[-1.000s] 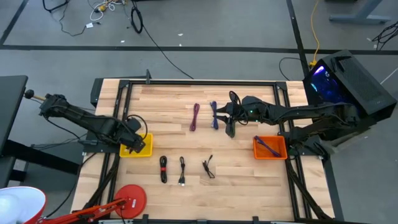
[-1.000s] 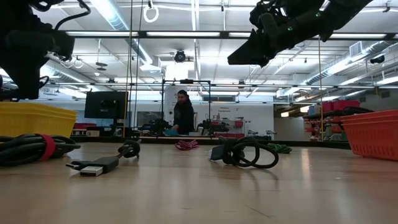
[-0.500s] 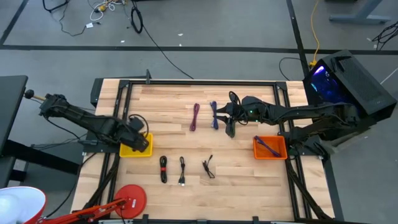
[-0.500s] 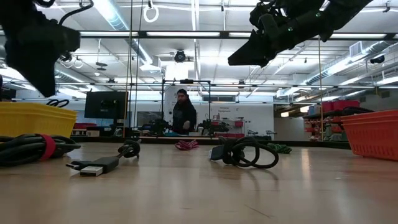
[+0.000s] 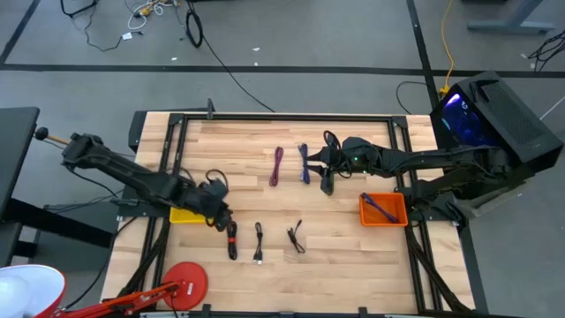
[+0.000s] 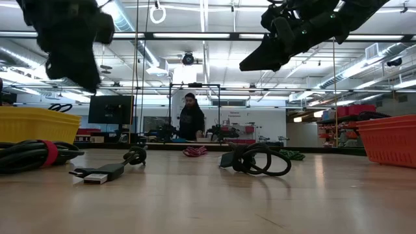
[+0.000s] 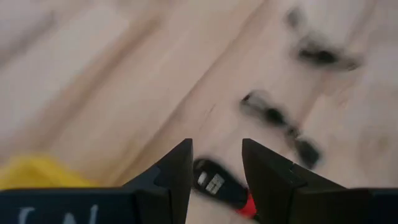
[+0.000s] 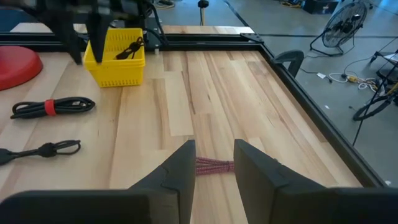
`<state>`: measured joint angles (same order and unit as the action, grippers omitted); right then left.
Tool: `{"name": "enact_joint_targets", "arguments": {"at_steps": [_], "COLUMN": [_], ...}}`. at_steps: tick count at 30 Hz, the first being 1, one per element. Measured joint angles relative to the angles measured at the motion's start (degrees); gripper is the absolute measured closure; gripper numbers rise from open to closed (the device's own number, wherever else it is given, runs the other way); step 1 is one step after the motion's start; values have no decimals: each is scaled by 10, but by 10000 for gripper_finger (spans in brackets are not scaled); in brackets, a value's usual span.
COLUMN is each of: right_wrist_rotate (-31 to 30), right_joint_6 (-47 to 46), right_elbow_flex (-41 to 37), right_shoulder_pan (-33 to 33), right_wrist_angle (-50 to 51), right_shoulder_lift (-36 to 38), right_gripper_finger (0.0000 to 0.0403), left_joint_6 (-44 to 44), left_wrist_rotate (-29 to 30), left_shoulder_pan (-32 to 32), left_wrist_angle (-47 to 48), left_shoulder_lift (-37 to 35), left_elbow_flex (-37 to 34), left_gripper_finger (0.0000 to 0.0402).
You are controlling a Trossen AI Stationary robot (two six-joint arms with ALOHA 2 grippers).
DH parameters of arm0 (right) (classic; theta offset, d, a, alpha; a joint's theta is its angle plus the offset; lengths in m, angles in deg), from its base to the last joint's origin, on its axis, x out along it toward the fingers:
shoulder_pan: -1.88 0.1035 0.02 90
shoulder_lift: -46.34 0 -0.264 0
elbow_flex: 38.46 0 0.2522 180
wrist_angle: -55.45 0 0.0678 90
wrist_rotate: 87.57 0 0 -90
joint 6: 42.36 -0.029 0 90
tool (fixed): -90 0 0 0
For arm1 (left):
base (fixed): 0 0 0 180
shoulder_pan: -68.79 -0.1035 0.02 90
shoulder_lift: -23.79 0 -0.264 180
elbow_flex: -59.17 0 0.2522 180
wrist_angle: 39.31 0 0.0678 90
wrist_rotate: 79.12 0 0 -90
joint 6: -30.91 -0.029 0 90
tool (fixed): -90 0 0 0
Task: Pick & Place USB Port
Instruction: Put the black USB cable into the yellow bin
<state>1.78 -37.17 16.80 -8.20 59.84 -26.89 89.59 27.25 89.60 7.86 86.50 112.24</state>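
Note:
Several bundled USB cables lie flat on the wooden table. A black one with a red tie (image 5: 231, 238) lies near the front, with two more black ones (image 5: 259, 243) (image 5: 296, 237) to its right. A maroon one (image 5: 277, 165) and a blue one (image 5: 304, 163) lie farther back. My left gripper (image 5: 218, 215) hovers open just beyond the red-tied cable (image 7: 214, 182), beside the yellow bin (image 5: 181, 215). That bin holds a black cable (image 8: 127, 50). My right gripper (image 5: 327, 183) hangs open above the table, right of the blue cable, and its wrist view looks toward the maroon cable (image 8: 214, 166).
An orange bin (image 5: 383, 209) with a purple cable inside sits at the table's right. Bare wood lies near the far edge. A red disc (image 5: 187, 283) sits at the near left corner. Bare wood lies at the middle and near right. A person stands in the room behind (image 6: 191, 117).
My left gripper has moved from above the yellow bin toward the table's right and slightly toward its near edge, ending beside the red-tied black cable. My right arm and the cables have kept still.

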Motion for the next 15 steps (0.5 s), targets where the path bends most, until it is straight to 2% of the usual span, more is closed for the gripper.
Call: {"name": "enact_joint_targets", "arguments": {"at_steps": [7, 15], "right_wrist_rotate": [0, 0], "right_joint_6": [16, 44], "right_elbow_flex": [0, 0], "right_shoulder_pan": [0, -5], "right_wrist_angle": [2, 10], "right_shoulder_lift": [0, 0], "right_gripper_finger": [293, 293], "left_joint_6": [97, 158], "left_wrist_rotate": [-84, -166], "left_shoulder_pan": [0, 0], "left_wrist_angle": [-26, -127], "left_shoulder_lift": [102, 143], "left_elbow_flex": [0, 0], "left_gripper_finger": [270, 271]}}
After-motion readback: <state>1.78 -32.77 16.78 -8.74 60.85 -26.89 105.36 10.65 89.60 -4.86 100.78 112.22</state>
